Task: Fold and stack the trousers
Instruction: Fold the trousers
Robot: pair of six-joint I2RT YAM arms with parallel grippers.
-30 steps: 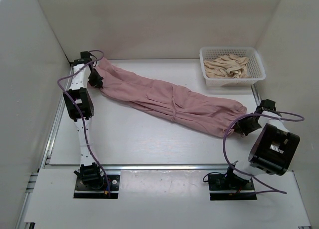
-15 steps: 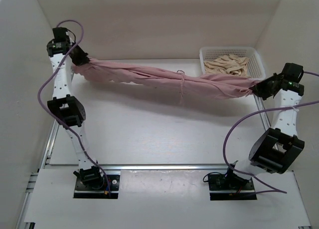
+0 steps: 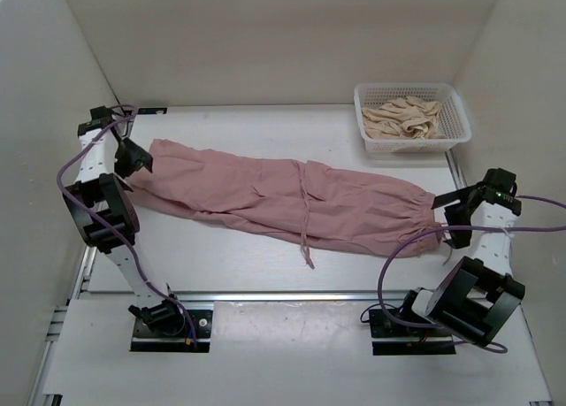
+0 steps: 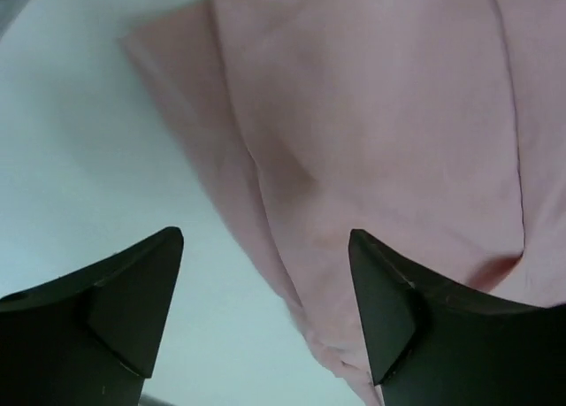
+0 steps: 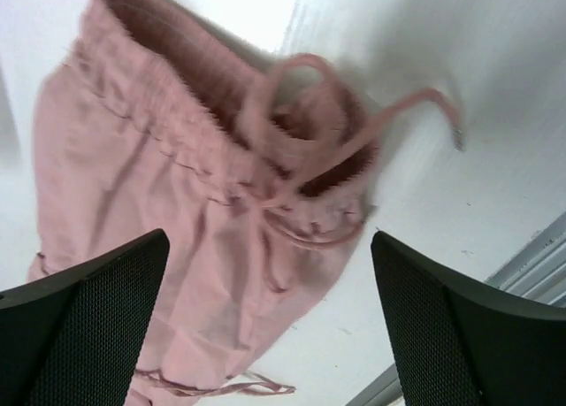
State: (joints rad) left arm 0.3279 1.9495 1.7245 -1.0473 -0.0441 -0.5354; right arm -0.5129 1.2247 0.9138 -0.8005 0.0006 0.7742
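Note:
The dusty-pink trousers [image 3: 283,194] lie stretched out flat across the table, running from the far left to the near right. My left gripper [image 3: 134,157] hovers over their left end, open. In the left wrist view the pink fabric [image 4: 371,114] lies below the open left gripper [image 4: 265,236], with nothing pinched. My right gripper [image 3: 453,220] is open just beyond the right end. The right wrist view shows that gathered end with its loose cords [image 5: 265,149] on the table under the open right gripper [image 5: 270,238]. A thin cord [image 3: 306,233] trails from the middle.
A white plastic basket [image 3: 456,134] holding beige cloth [image 3: 405,116] stands at the back right. White walls enclose the table on the left, back and right. An aluminium rail [image 3: 265,294] runs along the near edge in front of the arm bases.
Half a second ago the trousers hung taut in the air between both shut grippers. Both arms have come down, both grippers have opened and let go, and the trousers lie flat.

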